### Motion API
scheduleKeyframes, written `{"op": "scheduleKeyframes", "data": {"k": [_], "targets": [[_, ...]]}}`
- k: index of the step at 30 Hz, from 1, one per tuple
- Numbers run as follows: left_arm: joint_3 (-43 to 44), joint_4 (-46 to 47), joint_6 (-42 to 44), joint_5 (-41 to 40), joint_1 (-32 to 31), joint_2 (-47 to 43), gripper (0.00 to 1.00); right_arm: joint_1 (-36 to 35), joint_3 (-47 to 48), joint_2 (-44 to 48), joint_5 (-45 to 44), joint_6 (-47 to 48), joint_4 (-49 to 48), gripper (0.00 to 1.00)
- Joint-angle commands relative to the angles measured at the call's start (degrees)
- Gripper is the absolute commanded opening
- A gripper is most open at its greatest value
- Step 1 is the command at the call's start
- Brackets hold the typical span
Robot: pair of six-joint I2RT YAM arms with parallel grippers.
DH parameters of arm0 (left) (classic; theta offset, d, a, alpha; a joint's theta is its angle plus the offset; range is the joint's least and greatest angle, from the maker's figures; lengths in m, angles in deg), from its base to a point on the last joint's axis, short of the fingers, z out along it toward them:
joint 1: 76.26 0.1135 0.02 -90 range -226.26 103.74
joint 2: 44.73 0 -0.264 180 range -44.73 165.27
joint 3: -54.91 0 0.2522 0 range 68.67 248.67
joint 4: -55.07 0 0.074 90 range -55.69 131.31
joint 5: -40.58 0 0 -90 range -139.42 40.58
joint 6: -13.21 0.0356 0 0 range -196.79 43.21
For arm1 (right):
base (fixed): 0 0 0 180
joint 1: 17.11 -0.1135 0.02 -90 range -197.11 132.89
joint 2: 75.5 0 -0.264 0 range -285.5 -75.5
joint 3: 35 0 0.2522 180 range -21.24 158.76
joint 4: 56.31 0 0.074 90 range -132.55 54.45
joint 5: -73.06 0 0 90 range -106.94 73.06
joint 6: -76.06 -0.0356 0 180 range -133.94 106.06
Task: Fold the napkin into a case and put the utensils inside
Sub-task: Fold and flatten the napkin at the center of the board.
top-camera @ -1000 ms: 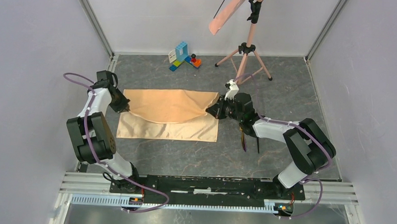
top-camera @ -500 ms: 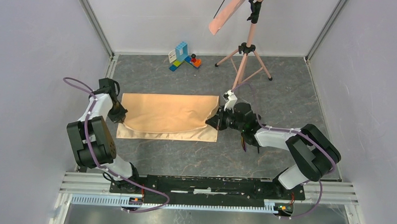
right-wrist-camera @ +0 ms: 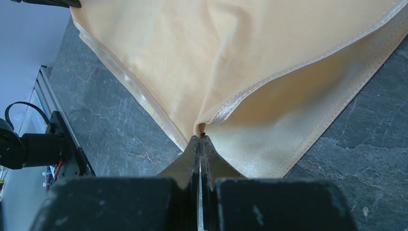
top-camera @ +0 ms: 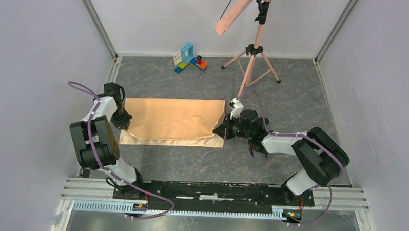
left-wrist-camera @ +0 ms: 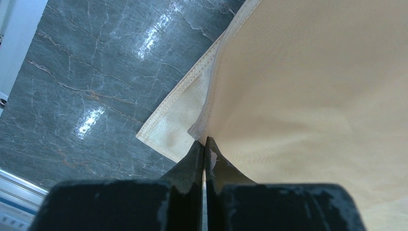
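The peach-tan napkin point(top-camera: 174, 121) lies folded over itself on the grey table, its upper layer drawn almost to the near edge. My left gripper point(top-camera: 124, 124) is shut on the upper layer's left corner point(left-wrist-camera: 202, 132), low over the lower layer. My right gripper point(top-camera: 220, 131) is shut on the upper layer's right corner point(right-wrist-camera: 202, 126). The napkin shows in both wrist views point(left-wrist-camera: 308, 86) point(right-wrist-camera: 202, 57). The utensils point(top-camera: 251, 147) are mostly hidden under my right arm; only a thin dark tip and an orange-and-purple end show. No case is in view.
A pink tripod point(top-camera: 252, 55) with a salmon strip on top stands at the back right. Coloured toy blocks point(top-camera: 190, 58) sit at the back centre. Grey walls close in both sides. The arms' rail point(top-camera: 210, 190) runs along the near edge.
Both grippers have pulled the napkin's upper layer toward the near edge and lowered it. The fold now covers nearly all the lower layer, leaving only a narrow strip.
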Motion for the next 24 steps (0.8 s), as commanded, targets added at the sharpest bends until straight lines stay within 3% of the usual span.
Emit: {"op": "scheduleKeyframes", "data": {"k": [1,6,12,17,20,24], "targets": [[0.0,-0.2,2.1,-1.4,0.2,0.3,0.08,-0.1,-0.7,-0.9,-0.1,1.1,-2.1,0.0],[-0.4,-0.3,2.5,-1.5,0.2,-0.4,0.26,-0.2,-1.0,-2.3,0.4,1.2,-2.5,0.0],[-0.6,-0.4,3.0,-1.5,0.2,-0.4,0.31,-0.5,-0.8,-3.3,0.9,0.7,-2.9,0.01],[-0.3,-0.7,3.5,-2.3,0.2,0.0,0.17,-0.6,-0.6,-2.4,0.8,0.8,-2.9,0.01],[-0.4,-0.6,3.6,-2.7,0.2,0.1,0.04,-0.7,-0.8,-1.5,0.6,0.9,-2.9,0.01],[0.1,-1.9,3.4,-3.0,0.2,-0.4,0.02,-0.9,-1.1,0.1,1.2,0.9,-2.6,0.01]]}}
